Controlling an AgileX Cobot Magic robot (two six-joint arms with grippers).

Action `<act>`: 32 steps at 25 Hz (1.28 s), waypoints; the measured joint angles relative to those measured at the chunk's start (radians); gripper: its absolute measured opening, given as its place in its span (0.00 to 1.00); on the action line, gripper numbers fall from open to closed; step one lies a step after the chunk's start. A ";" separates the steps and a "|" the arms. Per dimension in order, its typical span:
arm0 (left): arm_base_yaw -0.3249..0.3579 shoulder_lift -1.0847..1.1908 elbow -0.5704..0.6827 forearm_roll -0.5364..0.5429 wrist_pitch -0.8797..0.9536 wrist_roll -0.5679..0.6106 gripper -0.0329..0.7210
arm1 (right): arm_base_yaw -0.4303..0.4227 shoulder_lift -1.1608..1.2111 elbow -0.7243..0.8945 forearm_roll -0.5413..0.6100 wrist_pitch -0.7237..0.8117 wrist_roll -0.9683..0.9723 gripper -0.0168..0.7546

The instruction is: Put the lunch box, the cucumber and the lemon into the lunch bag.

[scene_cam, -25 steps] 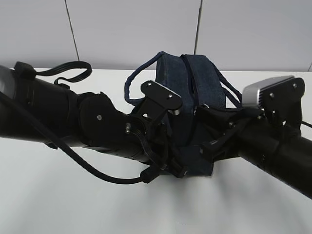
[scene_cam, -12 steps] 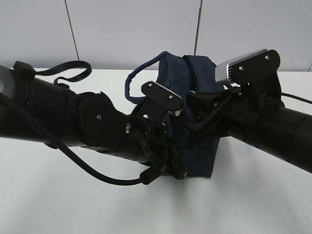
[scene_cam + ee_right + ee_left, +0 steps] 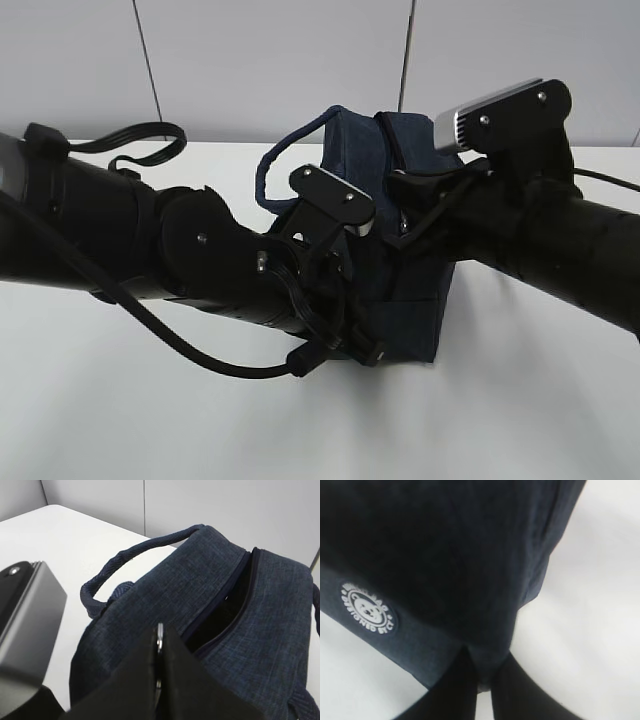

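Left wrist view first, nearest to me: my left gripper (image 3: 482, 680) has its two dark fingers (image 3: 455, 690) drawn almost together, pinching a fold of navy cloth at the lower corner of the lunch bag (image 3: 445, 555). The bag's side wall fills most of that picture, and the round white bear emblem (image 3: 369, 608) sits on the fabric to the left of my fingers. White table (image 3: 590, 610) shows to the right and at the lower left.

My right wrist camera looks down past my right gripper (image 3: 159, 650), whose fingers are pressed tight together on a thin silver piece (image 3: 160, 632) that sticks up between them at the near end of the zipper (image 3: 240, 580). I take it for the zipper's pull, though only its edge shows. Beyond my fingertips the zipper is still parted in the middle, with a dark gap between the two edges; I cannot make out what lies inside. One loop handle (image 3: 135, 555) arches up on the left of the bag.

From the exterior camera, my left arm (image 3: 150, 250) reaches in from the left to the bag's lower front, and my right arm (image 3: 540, 240) comes from the right to the bag's top. The bag stands upright on the white table between them, near the far edge, with grey wall panels (image 3: 270, 60) behind.
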 joint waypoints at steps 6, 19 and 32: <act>-0.002 -0.003 0.000 0.000 0.000 0.000 0.05 | 0.000 0.000 -0.058 0.010 0.015 -0.024 0.02; -0.019 -0.025 0.004 -0.023 -0.020 -0.028 0.05 | 0.000 0.019 -0.107 0.102 0.019 -0.106 0.02; -0.012 -0.034 0.020 -0.001 -0.022 -0.003 0.05 | -0.019 0.019 -0.115 0.175 0.041 -0.112 0.02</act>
